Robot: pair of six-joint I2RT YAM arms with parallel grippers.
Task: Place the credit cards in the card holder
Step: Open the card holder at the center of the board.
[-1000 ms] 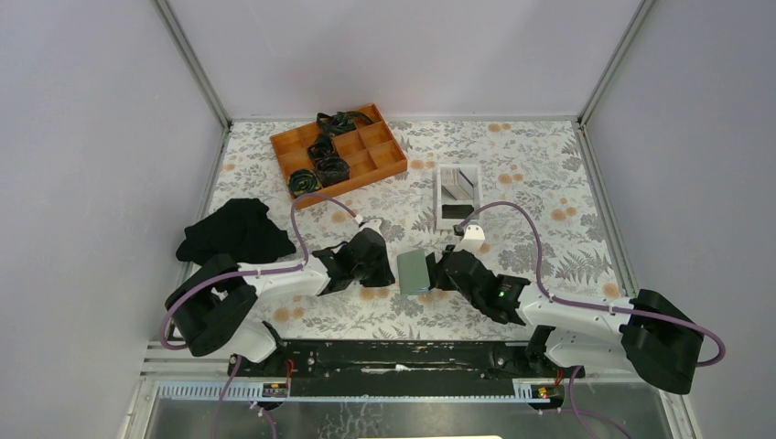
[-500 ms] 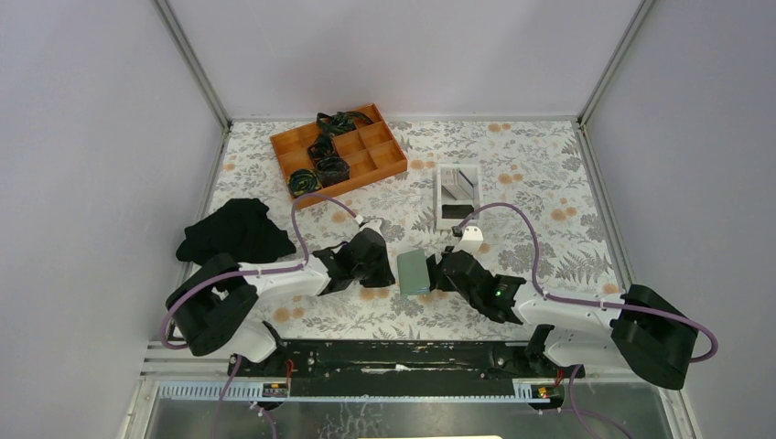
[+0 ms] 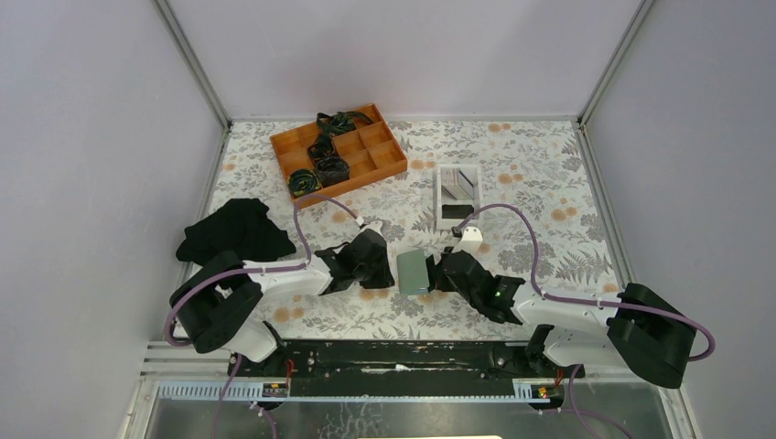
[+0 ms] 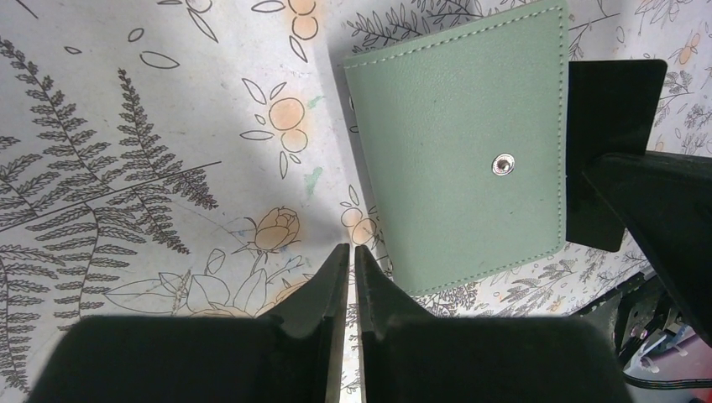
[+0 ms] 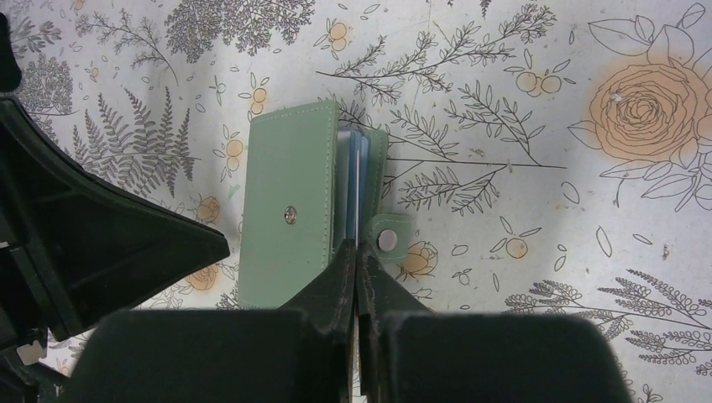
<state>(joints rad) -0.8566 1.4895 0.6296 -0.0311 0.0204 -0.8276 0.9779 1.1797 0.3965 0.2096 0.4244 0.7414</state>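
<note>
You've got 1 card holder (image 3: 414, 272) on the surface (image 3: 549, 183). Credit cards (image 5: 359, 168): a few thin edges show in its pocket, at least 1 light blue, but I can't give you an exact no. Snap studs (image 5: 290, 215): 2, i.e. 1 on the face, 1 on the tab. White tray (image 3: 457, 223): 1. Orange box (image 3: 380, 151): 1, w/ 4 dark bundles (image 3: 331, 168) in or on it. Black cloth (image 3: 233, 233): 1. Arms: 2, left arm (image 3: 284, 279) and right arm (image 3: 558, 311).
</note>
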